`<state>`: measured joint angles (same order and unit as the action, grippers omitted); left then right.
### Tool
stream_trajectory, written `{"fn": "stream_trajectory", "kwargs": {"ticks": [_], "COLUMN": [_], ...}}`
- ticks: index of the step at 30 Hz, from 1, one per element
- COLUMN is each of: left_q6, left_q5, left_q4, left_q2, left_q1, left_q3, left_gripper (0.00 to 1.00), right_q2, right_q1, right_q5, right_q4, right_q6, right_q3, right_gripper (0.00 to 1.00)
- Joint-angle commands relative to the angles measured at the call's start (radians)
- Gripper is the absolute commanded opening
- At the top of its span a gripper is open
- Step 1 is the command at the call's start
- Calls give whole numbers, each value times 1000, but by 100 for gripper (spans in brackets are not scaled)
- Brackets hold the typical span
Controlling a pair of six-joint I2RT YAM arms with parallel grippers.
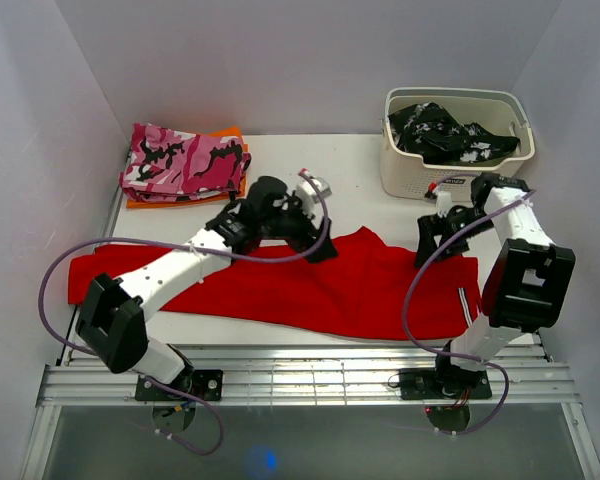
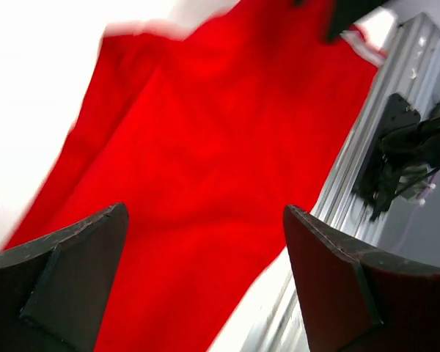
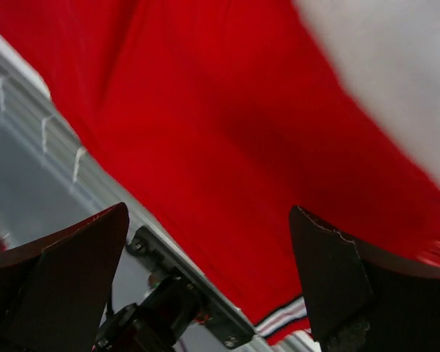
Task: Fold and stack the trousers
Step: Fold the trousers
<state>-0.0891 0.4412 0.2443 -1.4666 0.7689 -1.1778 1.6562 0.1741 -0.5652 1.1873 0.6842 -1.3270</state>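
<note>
The trousers [image 1: 310, 285] lie spread flat across the near side of the table [image 1: 350, 175], with white stripes at their right end. My left gripper [image 2: 205, 220] hangs over their middle, jaws wide apart and holding nothing. My right gripper [image 3: 209, 220] hangs over their right part, jaws likewise apart and empty. Beyond the trousers to the left sits a folded camouflage garment [image 1: 180, 160]. Beyond them to the right is a basket [image 1: 450, 95] holding a black-and-white garment [image 1: 450, 135].
</note>
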Motion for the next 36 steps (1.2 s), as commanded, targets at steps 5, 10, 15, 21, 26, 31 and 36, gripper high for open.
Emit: {"fn": "stream_trajectory", "kwargs": {"ticks": [5, 10, 15, 21, 26, 31, 36], "left_q6": [-18, 67, 123, 146, 268, 436, 545], "left_q5": [374, 265, 226, 238, 249, 194, 91], "left_q4": [265, 305, 334, 397, 522, 653, 659], "left_q2": [-57, -64, -63, -18, 31, 0, -87], "left_q1": [-282, -391, -496, -660, -1022, -1315, -1525], "left_q3": [135, 231, 241, 184, 139, 55, -2], "left_gripper": [94, 89, 87, 88, 90, 91, 91], "right_q2": [68, 160, 220, 168, 96, 27, 2], "right_q1": [31, 169, 326, 340, 340, 321, 278], "right_q5": [66, 234, 341, 350, 415, 334, 309], "right_q4": [-139, -279, -324, -313, -336, -250, -195], "right_q6": [-26, -43, 23, 74, 136, 181, 198], "right_q3": [201, 167, 94, 77, 69, 60, 133], "right_gripper": [92, 88, 87, 86, 86, 88, 87]}}
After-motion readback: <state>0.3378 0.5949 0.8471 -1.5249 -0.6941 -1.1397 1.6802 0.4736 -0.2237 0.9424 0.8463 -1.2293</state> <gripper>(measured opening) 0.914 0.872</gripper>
